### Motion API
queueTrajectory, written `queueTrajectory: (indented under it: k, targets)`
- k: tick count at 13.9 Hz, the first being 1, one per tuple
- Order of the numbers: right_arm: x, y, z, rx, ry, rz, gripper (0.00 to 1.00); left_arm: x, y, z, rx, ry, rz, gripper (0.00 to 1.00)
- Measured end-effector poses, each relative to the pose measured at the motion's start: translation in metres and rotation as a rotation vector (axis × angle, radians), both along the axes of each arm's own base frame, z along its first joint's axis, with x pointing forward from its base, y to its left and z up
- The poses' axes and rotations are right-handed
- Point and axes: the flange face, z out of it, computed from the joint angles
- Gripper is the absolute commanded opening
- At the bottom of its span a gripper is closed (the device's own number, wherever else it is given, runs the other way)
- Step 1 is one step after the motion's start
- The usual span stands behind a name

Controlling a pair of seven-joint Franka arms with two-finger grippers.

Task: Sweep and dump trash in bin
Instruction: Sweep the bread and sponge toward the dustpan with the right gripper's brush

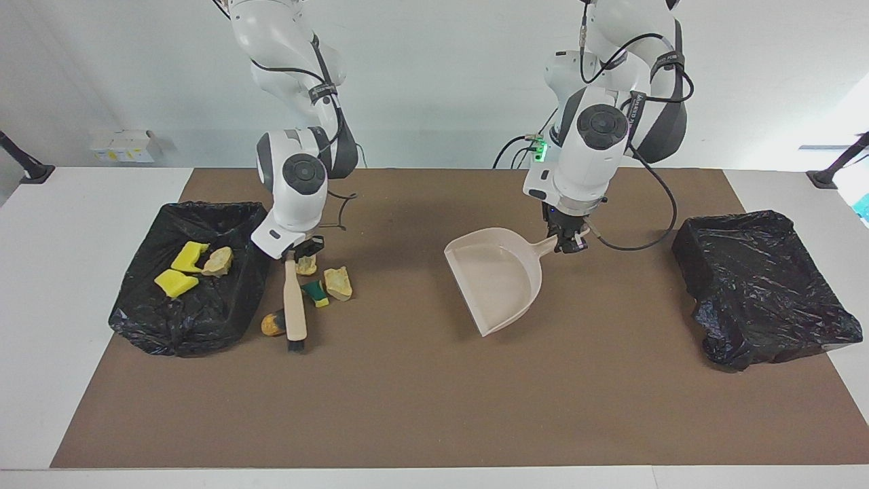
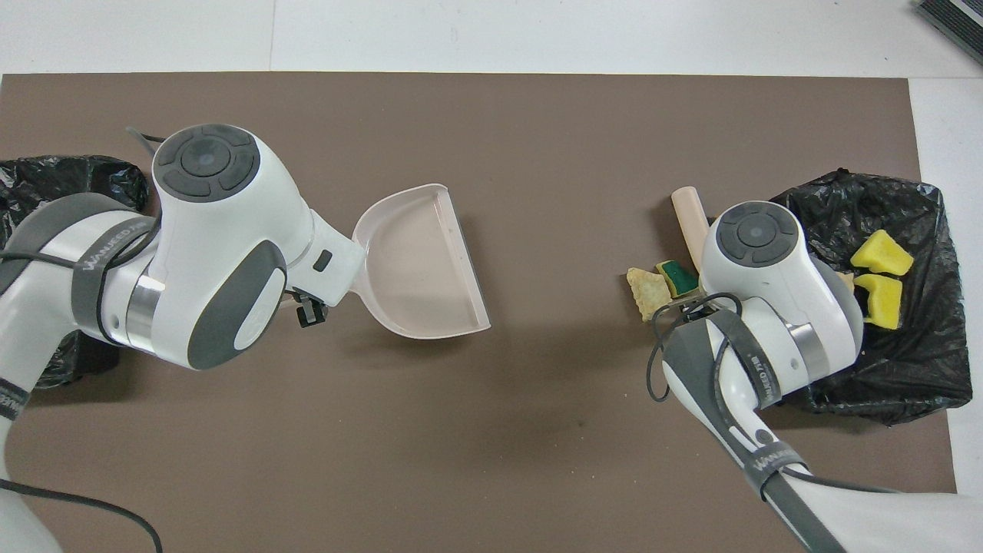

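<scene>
Right gripper (image 1: 293, 252) clamps brush (image 1: 294, 303) handle, bristles down on mat (image 1: 421, 407) beside orange lump (image 1: 273, 324). Green sponge bit (image 1: 316, 293) and two beige chunks (image 1: 337, 281) just beside brush. Two yellow bits (image 1: 175, 282) plus beige chunk lie in bin (image 1: 204, 319) alongside. Left gripper (image 1: 567, 242) grips dustpan (image 1: 497, 278) handle mid-mat; pan held above mat. Second bin (image 1: 760, 288) at left arm's end.

a grey strap on the left arm (image 2: 100, 257) reads "wanjeed"; a like strap on the right arm (image 2: 756, 369) cannot be read.
</scene>
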Motion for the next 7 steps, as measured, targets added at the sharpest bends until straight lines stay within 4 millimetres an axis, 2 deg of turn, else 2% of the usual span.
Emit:
queueTrajectory:
  k: [2, 4, 5, 7]
  targets:
    - [-0.012, 0.041, 0.001, 0.049, 0.028, 0.024, 0.00, 0.003, 0.019, -0.018, -0.009, 0.013, -0.057, 0.00]
    - [-0.021, 0.074, 0.009, 0.082, 0.048, 0.044, 0.00, 0.001, 0.024, -0.032, -0.012, 0.019, -0.081, 0.00]
    - [-0.021, 0.080, 0.018, 0.082, 0.056, 0.045, 0.00, -0.001, 0.021, -0.037, -0.016, 0.014, -0.089, 0.00]
    - [-0.012, 0.074, 0.043, 0.079, 0.060, 0.016, 0.00, -0.006, 0.016, -0.048, -0.021, 0.004, -0.102, 0.00]
